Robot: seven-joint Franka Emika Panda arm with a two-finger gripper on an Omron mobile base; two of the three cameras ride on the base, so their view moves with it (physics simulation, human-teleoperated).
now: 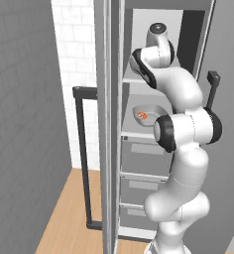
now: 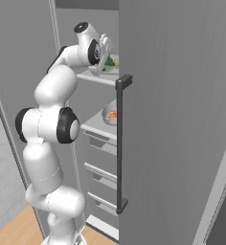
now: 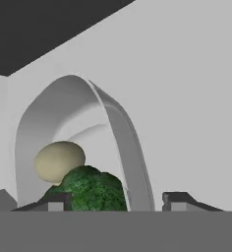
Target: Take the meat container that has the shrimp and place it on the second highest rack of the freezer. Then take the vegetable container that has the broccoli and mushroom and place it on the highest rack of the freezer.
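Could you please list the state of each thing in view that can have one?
Freezer: door open.
Claw: open, its fingertips either side of the bowl wall.
Vegetable bowl: on the highest rack, holding broccoli and mushroom.
Shrimp bowl: on the second highest rack.

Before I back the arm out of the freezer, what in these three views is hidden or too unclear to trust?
- Left base view: the white arm hides the upper pale grey shelf slab and the bowl on it.
- Right base view: the grey freezer door cuts off part of the clear bowl with the orange shrimp.
- Hand view: the dark green broccoli floret covers the beige mushroom's stem.
- End effector: fingertips apart either side of the bowl's rim; contact unclear.
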